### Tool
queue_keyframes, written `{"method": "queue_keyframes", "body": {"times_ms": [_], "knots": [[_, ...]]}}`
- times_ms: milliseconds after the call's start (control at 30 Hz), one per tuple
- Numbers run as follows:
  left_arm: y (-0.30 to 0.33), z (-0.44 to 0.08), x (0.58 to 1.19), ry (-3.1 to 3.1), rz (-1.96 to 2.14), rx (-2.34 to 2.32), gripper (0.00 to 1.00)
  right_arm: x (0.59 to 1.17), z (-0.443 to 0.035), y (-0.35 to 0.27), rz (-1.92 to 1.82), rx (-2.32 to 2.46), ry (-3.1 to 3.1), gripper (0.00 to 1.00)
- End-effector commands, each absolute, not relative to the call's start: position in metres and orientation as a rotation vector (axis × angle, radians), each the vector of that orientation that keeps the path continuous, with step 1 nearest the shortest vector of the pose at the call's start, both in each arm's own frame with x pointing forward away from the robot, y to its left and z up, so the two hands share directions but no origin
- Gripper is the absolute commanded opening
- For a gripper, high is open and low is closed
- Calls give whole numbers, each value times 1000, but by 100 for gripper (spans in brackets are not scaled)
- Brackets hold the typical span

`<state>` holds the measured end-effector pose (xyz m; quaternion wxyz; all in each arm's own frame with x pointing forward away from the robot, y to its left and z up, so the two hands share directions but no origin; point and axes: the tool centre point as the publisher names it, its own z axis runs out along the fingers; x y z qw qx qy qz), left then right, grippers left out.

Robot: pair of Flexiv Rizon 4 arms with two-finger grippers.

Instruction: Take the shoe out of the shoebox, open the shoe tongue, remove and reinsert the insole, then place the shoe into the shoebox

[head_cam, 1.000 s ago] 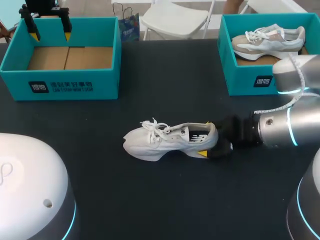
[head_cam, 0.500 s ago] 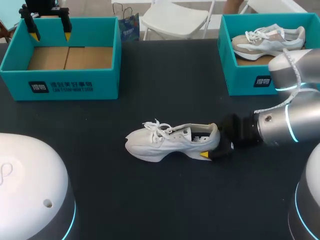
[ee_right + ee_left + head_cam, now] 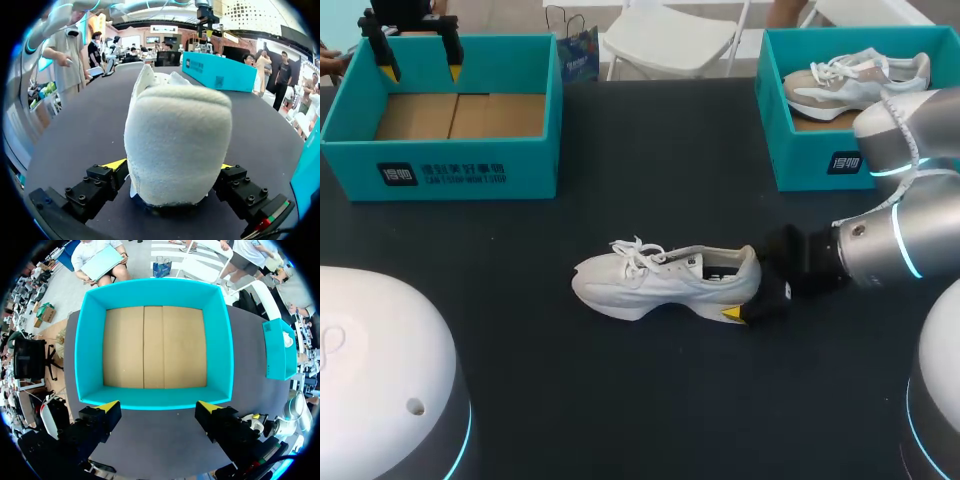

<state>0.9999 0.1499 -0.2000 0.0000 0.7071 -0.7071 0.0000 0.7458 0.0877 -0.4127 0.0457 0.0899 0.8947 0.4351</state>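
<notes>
A white lace-up shoe (image 3: 660,280) lies on its sole in the middle of the dark table, toe to the left. My right gripper (image 3: 748,295) is at its heel, one yellow fingertip (image 3: 731,313) showing beside the sole. In the right wrist view the padded heel (image 3: 177,135) fills the space between the fingers of the right gripper (image 3: 171,167), which stands open. My left gripper (image 3: 420,70) hangs open over the far rim of an empty teal shoebox (image 3: 470,170) at the back left. The left wrist view looks down past that gripper (image 3: 159,407) into the box (image 3: 150,287).
A second teal box (image 3: 820,160) at the back right holds a beige-and-white shoe (image 3: 860,80). My right arm's silver links (image 3: 910,240) stretch along the table's right side.
The shoe and my right gripper have slid a little to the right together. The left arm has not moved.
</notes>
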Motion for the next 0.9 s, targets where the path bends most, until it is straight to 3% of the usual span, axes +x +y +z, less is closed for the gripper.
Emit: {"method": "queue_keyframes", "body": {"times_ms": [33, 900], "knots": [[150, -200, 1000, -2222, 0, 2221, 100, 749, -398, 81, 1685, -591, 3567, 100], [150, -200, 1000, -2222, 0, 2221, 100, 756, -382, 51, 1462, -568, 3666, 100]]}}
